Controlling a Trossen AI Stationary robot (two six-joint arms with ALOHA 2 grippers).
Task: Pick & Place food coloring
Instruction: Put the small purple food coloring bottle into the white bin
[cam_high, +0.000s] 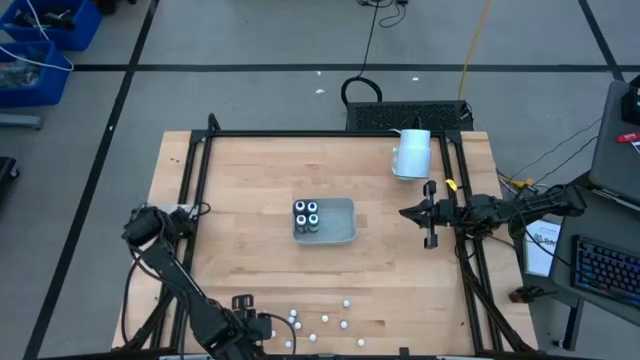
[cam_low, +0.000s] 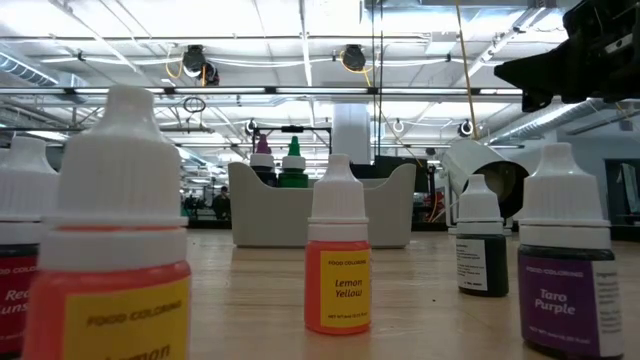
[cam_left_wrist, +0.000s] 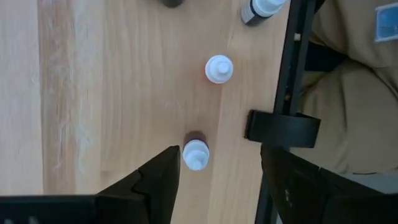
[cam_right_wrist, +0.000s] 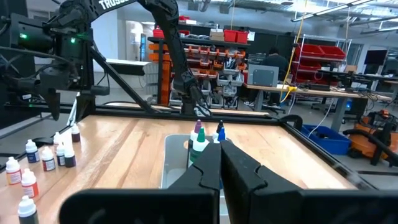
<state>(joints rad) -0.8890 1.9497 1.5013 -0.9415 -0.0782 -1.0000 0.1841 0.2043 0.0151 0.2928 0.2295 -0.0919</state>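
Several tiny white-capped food coloring bottles (cam_high: 320, 322) stand upright on the wood near the table's near edge; the low view shows a Lemon Yellow one (cam_low: 337, 262) and a Taro Purple one (cam_low: 565, 275). Four more bottles (cam_high: 307, 215) stand in the pale grey tray (cam_high: 340, 232) at the table's middle. My left gripper (cam_left_wrist: 221, 165) hangs open above the near-left bottles; one bottle (cam_left_wrist: 195, 154) stands between its fingers, close to one finger (cam_left_wrist: 165, 177). My right gripper (cam_right_wrist: 219, 158) is shut and waits right of the tray (cam_right_wrist: 174, 163).
A large white mug (cam_high: 412, 153) lies on its side at the far right. A black frame rail with a clamp (cam_left_wrist: 283, 127) runs along the table's edge beside my left gripper. Bare wood lies between the tray and the scattered bottles.
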